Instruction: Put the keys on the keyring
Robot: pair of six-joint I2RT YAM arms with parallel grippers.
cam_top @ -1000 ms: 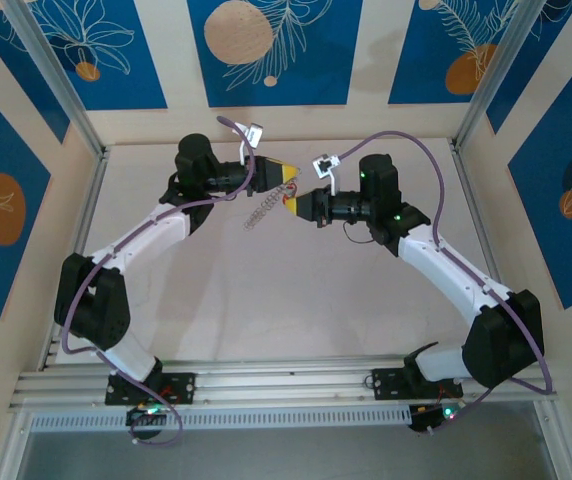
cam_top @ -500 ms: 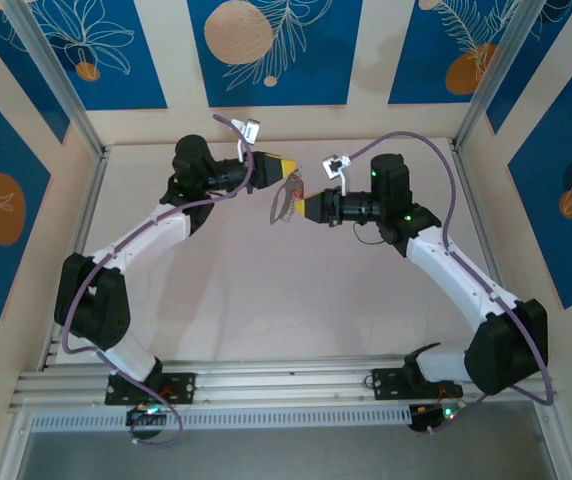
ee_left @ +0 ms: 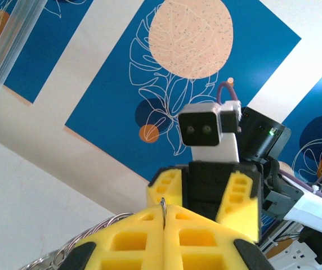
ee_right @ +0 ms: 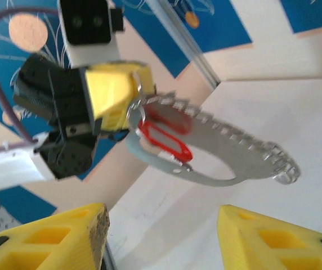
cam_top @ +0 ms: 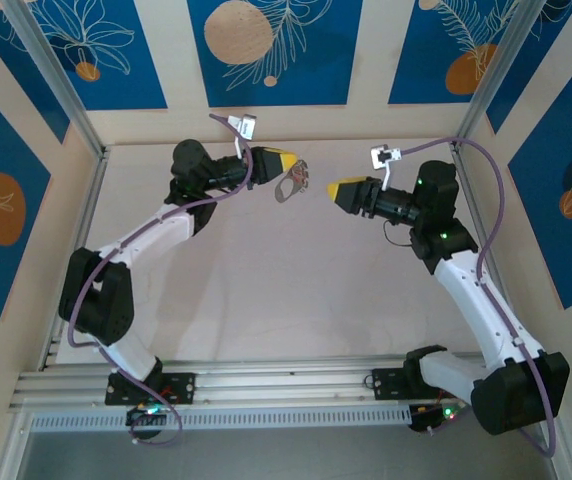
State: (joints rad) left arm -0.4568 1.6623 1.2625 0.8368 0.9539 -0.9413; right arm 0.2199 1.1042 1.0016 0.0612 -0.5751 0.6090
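My left gripper (cam_top: 293,166) is shut on a thin wire ring at the top of the keyring (ee_right: 234,163), a grey oval loop with pale teeth along one edge. The loop hangs in the air off the yellow fingertips (ee_left: 150,225). The keys (ee_right: 164,138), a red tag with a tiny silver piece at its lower end, lie against the loop near the left gripper (ee_right: 132,93). My right gripper (cam_top: 332,190) stands open a short way to the right of the keyring (cam_top: 288,187), with nothing between its fingers (ee_right: 65,236). It faces the left gripper (ee_left: 164,209).
Both arms reach over the pale table (cam_top: 266,290) towards its far side. Blue patterned wall panels (cam_top: 266,50) and aluminium posts (cam_top: 61,90) close in the back and sides. A metal rail (cam_top: 286,385) runs along the near edge.
The right gripper has opened, let go and drawn back to the right. The keyring with the red tag now hangs from the left gripper alone, which has lifted slightly towards the back.
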